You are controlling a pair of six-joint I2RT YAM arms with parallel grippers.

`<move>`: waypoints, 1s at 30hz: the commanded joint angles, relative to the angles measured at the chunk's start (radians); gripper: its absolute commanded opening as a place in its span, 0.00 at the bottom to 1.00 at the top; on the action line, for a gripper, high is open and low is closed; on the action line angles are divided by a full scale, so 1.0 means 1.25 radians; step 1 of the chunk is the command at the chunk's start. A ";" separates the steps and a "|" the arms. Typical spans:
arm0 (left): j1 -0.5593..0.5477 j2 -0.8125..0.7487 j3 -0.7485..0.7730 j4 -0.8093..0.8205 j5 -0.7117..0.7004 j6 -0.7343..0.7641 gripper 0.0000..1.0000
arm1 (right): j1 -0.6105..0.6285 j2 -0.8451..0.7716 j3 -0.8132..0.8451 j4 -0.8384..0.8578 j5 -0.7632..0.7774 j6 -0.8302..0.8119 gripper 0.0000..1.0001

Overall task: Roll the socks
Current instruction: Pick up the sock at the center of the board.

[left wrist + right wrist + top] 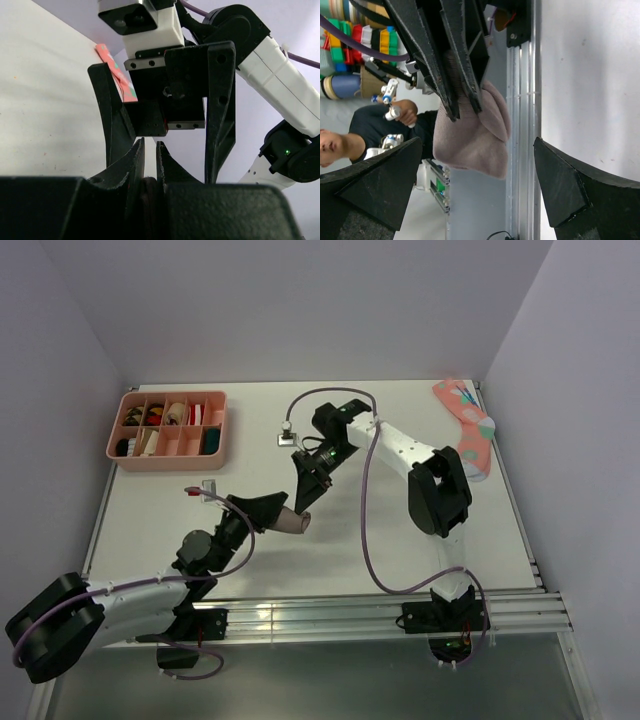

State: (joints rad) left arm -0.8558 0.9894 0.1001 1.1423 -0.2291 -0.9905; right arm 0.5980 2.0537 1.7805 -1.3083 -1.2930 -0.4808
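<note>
A pink compartment tray (pixel 170 430) of small items sits at the back of the white table (pixel 150 510), well behind and to the outer side of the left pincer (pixel 283 517). That pincer reaches in high from the near left corner. Its jaws are drawn almost together and clamp a taupe sock bundle (pixel 480 140). The bundle bulges out past the fingertips and hangs off the table in the pinch. Only taupe fabric can be made out in it.

Just beyond the bundle, the right pincer (pixel 304 500) points down at it from behind. Its jaws are spread wide, with one finger on each side of the left pincer's tips and neither touching the fabric. Far to the right pincer's outer side, in the back right corner, lies a coral-pink spotted sock (pixel 468 430), flat and well apart from both arms.
</note>
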 commanded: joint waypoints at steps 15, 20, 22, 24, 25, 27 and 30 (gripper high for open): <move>0.048 0.001 0.062 0.046 0.085 0.041 0.00 | 0.054 -0.007 0.033 -0.073 -0.064 -0.034 0.97; 0.049 0.000 0.052 0.051 0.085 0.040 0.00 | 0.055 -0.013 0.027 -0.063 -0.066 -0.020 0.88; 0.050 -0.002 0.051 0.046 0.089 0.038 0.00 | 0.054 -0.018 0.022 -0.053 -0.063 -0.011 0.85; 0.049 -0.007 0.048 0.045 0.089 0.036 0.00 | 0.055 -0.022 0.020 -0.036 -0.060 0.003 0.81; 0.050 -0.010 0.045 0.045 0.090 0.036 0.00 | 0.053 -0.024 0.016 -0.031 -0.060 0.013 0.78; 0.049 -0.016 0.039 0.038 0.088 0.033 0.00 | 0.048 -0.029 0.010 -0.009 -0.058 0.029 0.77; 0.050 -0.029 0.029 0.035 0.085 0.033 0.00 | 0.041 -0.032 0.005 -0.003 -0.052 0.041 0.73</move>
State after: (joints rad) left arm -0.7998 0.9787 0.1402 1.1435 -0.1360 -0.9623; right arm 0.6621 2.0575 1.7893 -1.3228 -1.3376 -0.4595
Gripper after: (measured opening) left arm 0.171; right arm 0.742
